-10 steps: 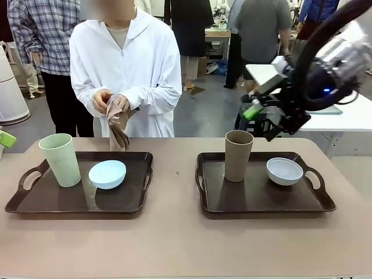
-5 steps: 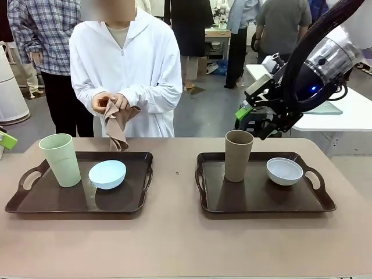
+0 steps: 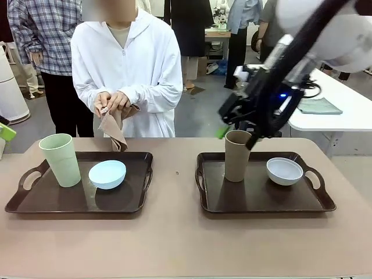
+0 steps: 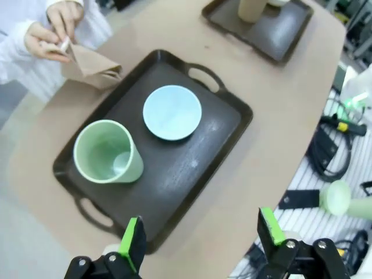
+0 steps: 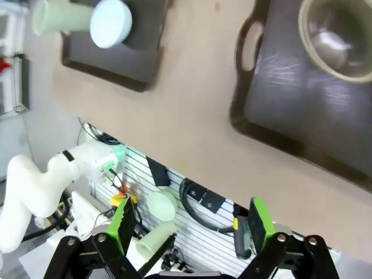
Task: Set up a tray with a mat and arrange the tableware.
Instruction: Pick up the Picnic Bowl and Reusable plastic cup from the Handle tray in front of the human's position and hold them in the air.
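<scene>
Tabletop [image 3: 174, 244] tan, two dark trays [image 3: 75, 210], person [image 3: 125, 64] in white behind

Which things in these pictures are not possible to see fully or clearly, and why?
- Mat: front view, folded and partly covered by the person's hands; full size unknown.
- Right end effector: front view, motion-blurred; whether it touches the brown cup is unclear.
- Brown cup: right wrist view, cut by the top and right edges.
- Green cup: right wrist view, small, cut by the top edge.

The right end effector [image 5: 189, 220] hangs with jaws wide — the left end effector [image 4: 200, 231] likewise spread, pointing downward.
</scene>
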